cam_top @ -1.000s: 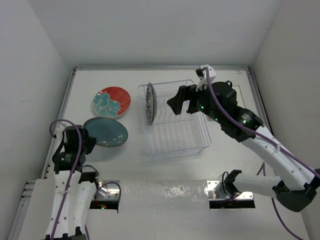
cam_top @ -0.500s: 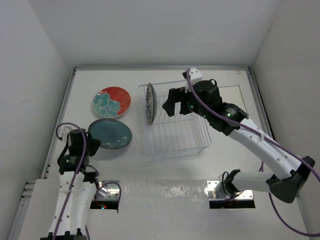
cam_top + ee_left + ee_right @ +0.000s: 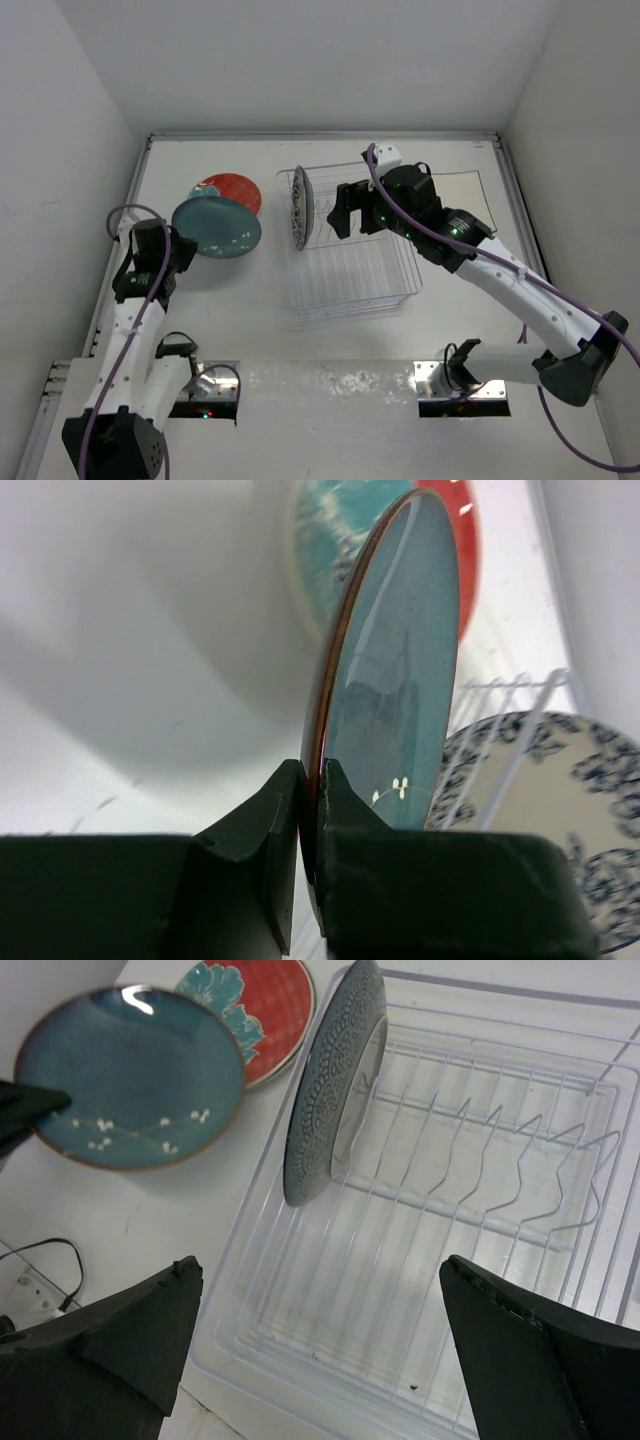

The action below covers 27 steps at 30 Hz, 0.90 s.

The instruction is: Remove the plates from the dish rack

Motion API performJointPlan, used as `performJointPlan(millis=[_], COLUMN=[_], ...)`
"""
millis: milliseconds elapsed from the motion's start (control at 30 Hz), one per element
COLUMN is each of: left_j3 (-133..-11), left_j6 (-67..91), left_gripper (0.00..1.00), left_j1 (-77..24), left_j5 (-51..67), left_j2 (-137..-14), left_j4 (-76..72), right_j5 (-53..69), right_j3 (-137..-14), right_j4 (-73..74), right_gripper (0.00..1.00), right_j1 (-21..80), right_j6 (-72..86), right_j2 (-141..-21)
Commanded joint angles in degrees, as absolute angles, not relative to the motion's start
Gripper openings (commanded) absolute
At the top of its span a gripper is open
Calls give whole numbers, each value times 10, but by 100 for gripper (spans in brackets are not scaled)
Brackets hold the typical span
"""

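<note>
Teal plate (image 3: 395,680) is clamped at its near rim by the left gripper (image 3: 312,780), near the left edge of the white table (image 3: 250,320). The left wrist view shows the grip. Both jaws are fully closed on the rim, one on each face, and the plate runs edge-on away from the camera.

The top view shows what the wrist view cannot. The plate is held above the table and its far edge overlaps the red plate (image 3: 235,186) lying behind it. Both wrist views show a small white blossom sprig on the teal glaze.

Dish rack (image 3: 350,270) sits at mid-table, to the right of both plates and well apart from the left gripper. Its near rows of prongs hold nothing.

Right gripper (image 3: 318,1265) hovers over the rack with jaws spread to full width. It holds and touches nothing.

Floral plate (image 3: 335,1075) stands upright on edge at the rack's far left, just left of the right gripper. The right wrist view shows its grey embossed back. The left wrist view shows its white face with a dark blue pattern, partly screened by rack wires and the teal plate.
</note>
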<state>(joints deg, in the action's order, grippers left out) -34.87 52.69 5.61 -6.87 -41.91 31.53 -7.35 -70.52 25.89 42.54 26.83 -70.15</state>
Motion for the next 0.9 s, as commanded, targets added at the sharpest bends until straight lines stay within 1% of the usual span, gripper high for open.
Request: performJointPlan(millis=[0, 167, 267, 300, 400, 600, 633, 667, 733, 800, 833, 867], left_j3=[-406, -432, -445, -453, -468, -474, -471, -468, -468, -472, -475, -484], left_j6=[557, 570, 580, 582, 580, 576, 576, 575, 574, 570, 569, 567], left_gripper=[0, 0, 0, 0, 0, 0, 5, 11, 30, 36, 42, 45], left_j1=[71, 106, 133, 135, 137, 144, 144, 144, 144, 143, 143, 143], left_j5=[-39, -15, 45, 54, 69, 91, 88, 84, 79, 79, 78, 79], left_j2=[-451, -554, -633, -671, -734, -808, -811, -821, -833, -856, -865, -881], left_j4=[123, 61, 10, -24, -68, -111, -114, -118, -112, -101, -95, -84], right_j5=[-81, -84, -72, -69, -62, -51, -50, -49, -48, -49, -49, -49], right_j3=[-693, -672, -657, -652, -635, -606, -600, -598, -592, -590, -589, -588], right_j4=[250, 242, 231, 228, 214, 196, 195, 193, 191, 191, 191, 190], right_gripper=[99, 99, 99, 99, 99, 99, 99, 99, 99, 99, 99, 99], right_j1=[425, 425, 425, 425, 425, 425, 425, 425, 425, 425, 425, 425], right_j6=[254, 247, 245, 245, 247, 248, 248, 248, 249, 249, 249, 250], right_j2=[-687, -687, -683, -681, -671, -644, -642, -640, -635, -635, -636, -637])
